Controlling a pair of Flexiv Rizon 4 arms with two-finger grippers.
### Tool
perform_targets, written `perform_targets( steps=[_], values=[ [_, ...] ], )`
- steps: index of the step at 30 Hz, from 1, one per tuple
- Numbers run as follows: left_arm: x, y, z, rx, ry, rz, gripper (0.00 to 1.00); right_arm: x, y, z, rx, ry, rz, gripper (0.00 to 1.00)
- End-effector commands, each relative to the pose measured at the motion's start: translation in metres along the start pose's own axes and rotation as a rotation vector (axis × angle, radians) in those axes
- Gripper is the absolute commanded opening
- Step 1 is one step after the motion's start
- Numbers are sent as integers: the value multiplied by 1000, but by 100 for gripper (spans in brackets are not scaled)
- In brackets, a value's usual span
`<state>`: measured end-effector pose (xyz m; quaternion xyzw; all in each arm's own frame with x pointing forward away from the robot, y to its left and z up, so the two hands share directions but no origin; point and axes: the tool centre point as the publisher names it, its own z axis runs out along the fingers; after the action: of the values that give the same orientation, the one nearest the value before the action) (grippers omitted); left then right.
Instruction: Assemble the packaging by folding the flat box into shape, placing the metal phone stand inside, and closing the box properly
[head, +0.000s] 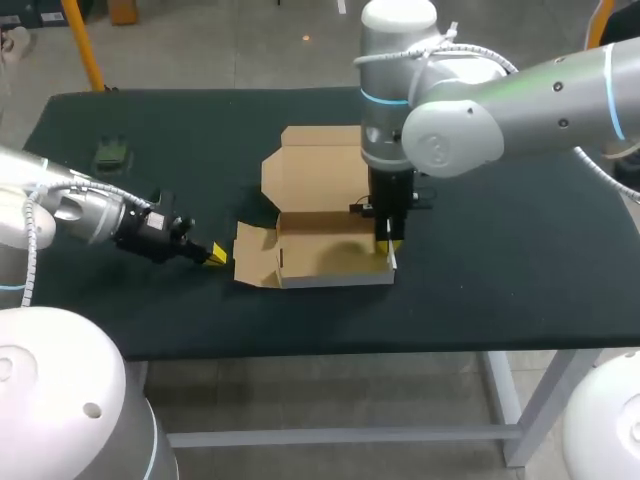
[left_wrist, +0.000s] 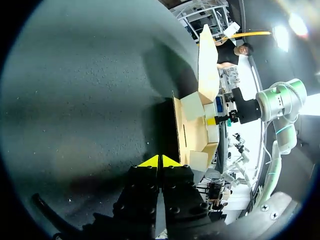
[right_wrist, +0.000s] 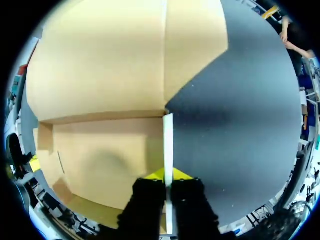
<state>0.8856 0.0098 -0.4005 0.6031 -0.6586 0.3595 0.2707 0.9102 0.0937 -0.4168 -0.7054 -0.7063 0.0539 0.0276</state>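
The brown cardboard box (head: 320, 235) lies half folded in the middle of the table, its lid (head: 315, 165) flat behind it and a side flap (head: 252, 258) spread out to the left. My right gripper (head: 389, 250) points straight down, shut on the box's right side wall (right_wrist: 168, 135), which stands upright between its fingers (right_wrist: 168, 175). My left gripper (head: 216, 255) lies low by the left flap, shut and empty, its tips (left_wrist: 160, 161) just short of the box (left_wrist: 197, 127). A small dark green object (head: 112, 152), possibly the phone stand, rests at the far left of the table.
The black table (head: 500, 270) has bare cloth to the right of the box and along its front edge. My right arm's big elbow (head: 450, 135) hangs over the back right of the box.
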Motion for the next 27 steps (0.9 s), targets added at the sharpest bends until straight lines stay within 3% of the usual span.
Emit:
perform_targets(
  steps=[1,15,27],
  values=[
    [-2,-7,10,-18,21,6,0,1,1,0,3,-3,0,0],
    [14,-8,25,-16,88,25,0,1,1,0,3,-3,0,0],
    [43,-10,28,22,118,36,0,1,1,0,3,-3,0,0]
  ],
)
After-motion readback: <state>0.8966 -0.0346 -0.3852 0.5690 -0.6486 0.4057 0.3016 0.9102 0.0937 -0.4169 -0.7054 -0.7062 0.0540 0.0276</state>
